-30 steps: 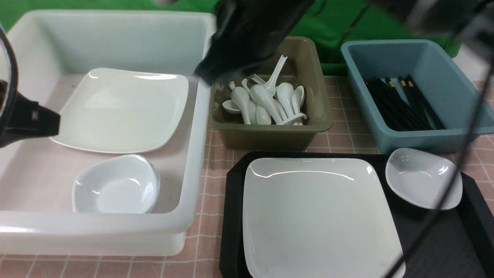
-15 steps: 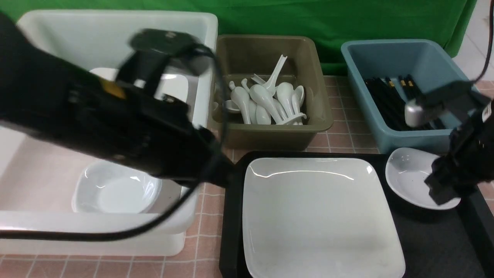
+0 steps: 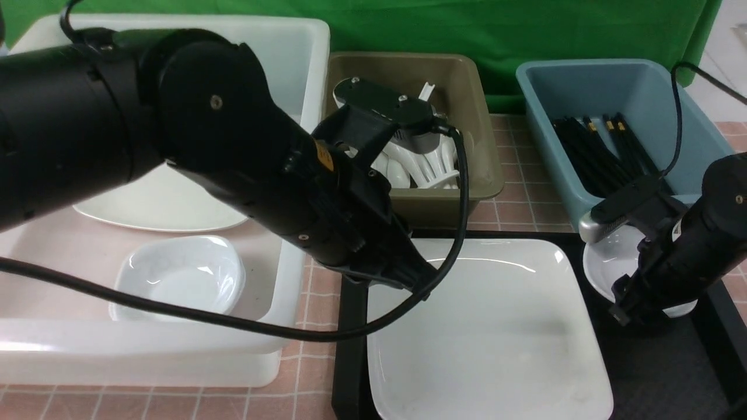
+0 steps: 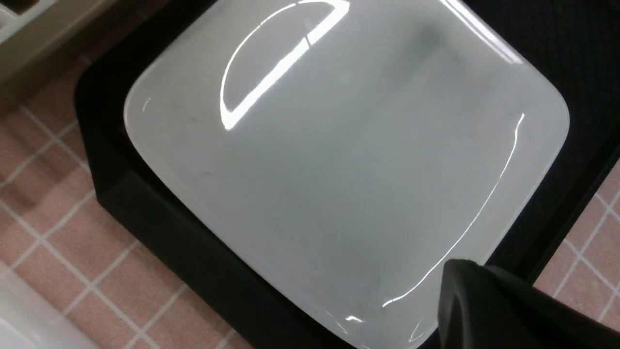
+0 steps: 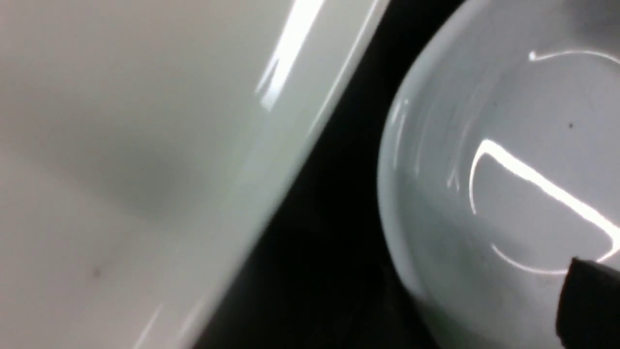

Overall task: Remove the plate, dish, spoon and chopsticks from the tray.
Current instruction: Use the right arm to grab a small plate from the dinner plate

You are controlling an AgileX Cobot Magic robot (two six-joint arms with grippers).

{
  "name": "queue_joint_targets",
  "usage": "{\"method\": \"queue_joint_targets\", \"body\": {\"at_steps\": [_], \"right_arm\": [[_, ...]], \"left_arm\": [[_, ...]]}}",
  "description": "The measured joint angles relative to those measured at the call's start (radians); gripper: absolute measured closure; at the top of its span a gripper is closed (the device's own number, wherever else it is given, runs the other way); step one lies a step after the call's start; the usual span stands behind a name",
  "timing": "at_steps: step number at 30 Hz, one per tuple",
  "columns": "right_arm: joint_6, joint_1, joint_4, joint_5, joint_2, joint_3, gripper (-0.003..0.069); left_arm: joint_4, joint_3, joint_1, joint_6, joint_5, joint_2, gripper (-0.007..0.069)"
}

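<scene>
So far, the cutlery part looks finished. No spoon or chopsticks show on the big black rectangular plastic tray [image 3: 349, 326] that fills the lower right of the front frame. A heap of glossy white soup spoons [image 3: 435, 166] lies in the olive plastic tub [image 3: 467, 195] at upper centre. A bundle of thin black chopsticks [image 3: 607, 154] lies in the blue plastic tub [image 3: 583, 87] at upper right.

Two pieces are left on the tray. The large glossy white square plate [image 3: 496, 338] sits flat on its left part. The small rounded white dish [image 3: 600, 269] sits just beside the plate, in the tray's upper right corner.

The left end effector [image 3: 417, 279] is closed and empty, its tip over the plate's upper left corner. The right end effector [image 3: 624, 303] hangs at the dish's left rim; its jaws are parted and they grip nothing yet.

At left, on the pink checked tabletop [image 3: 318, 291], a translucent white bin [image 3: 303, 70] holds a second square plate [image 3: 157, 204] and a second small dish [image 3: 181, 280]. That bin is probably where the last two pieces go.
</scene>
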Motion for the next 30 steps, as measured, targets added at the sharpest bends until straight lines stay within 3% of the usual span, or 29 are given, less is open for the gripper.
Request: {"method": "queue_joint_targets", "body": {"at_steps": [4,6,7,8,9,15,19,21,24,25,27,28,30], "right_arm": [[-0.002,0.000,-0.009,-0.016,0.038,0.000,0.0229],[-0.003,0.006,-0.007,-0.027,0.039,0.000,0.0319],[-0.006,0.014,-0.011,-0.035,0.032,-0.002,0.0400],[-0.006,0.015,-0.011,-0.037,0.032,-0.003,0.0410],[-0.014,0.024,-0.026,-0.026,0.012,-0.010,0.0470],[0.004,0.075,-0.020,0.108,-0.105,-0.055,0.0582],[0.021,0.110,0.035,0.214,-0.203,-0.117,0.0583],[0.021,0.124,0.105,0.244,-0.274,-0.172,0.0583],[-0.068,0.144,0.320,0.261,-0.349,-0.276,0.0583],[-0.164,0.165,0.481,0.282,-0.366,-0.339,0.0583],[-0.199,0.183,0.549,0.293,-0.367,-0.366,0.0583],[-0.247,0.224,0.651,0.310,-0.356,-0.414,0.0583],[-0.280,0.298,0.716,0.320,-0.315,-0.479,0.0583]], "left_arm": [[0.002,0.000,0.000,-0.002,0.000,0.000,0.0627],[0.003,0.000,0.000,-0.005,0.000,0.000,0.0627],[0.003,0.000,0.000,-0.009,0.000,0.000,0.0627],[0.003,0.000,0.000,-0.011,0.000,0.000,0.0627],[0.003,0.000,0.000,-0.019,0.000,0.000,0.0627],[0.003,-0.015,0.000,-0.022,-0.013,0.000,0.0627],[0.016,-0.061,0.000,-0.022,-0.019,-0.017,0.0627],[0.046,-0.099,0.000,-0.022,-0.021,-0.040,0.0627],[0.102,-0.159,0.010,-0.027,-0.014,-0.096,0.0627],[0.133,-0.192,0.042,-0.044,0.014,-0.146,0.0627],[0.149,-0.202,0.074,-0.052,0.031,-0.175,0.0627],[0.169,-0.205,0.138,-0.060,0.051,-0.218,0.0627],[0.188,-0.196,0.284,-0.067,0.087,-0.284,0.0627]]}}
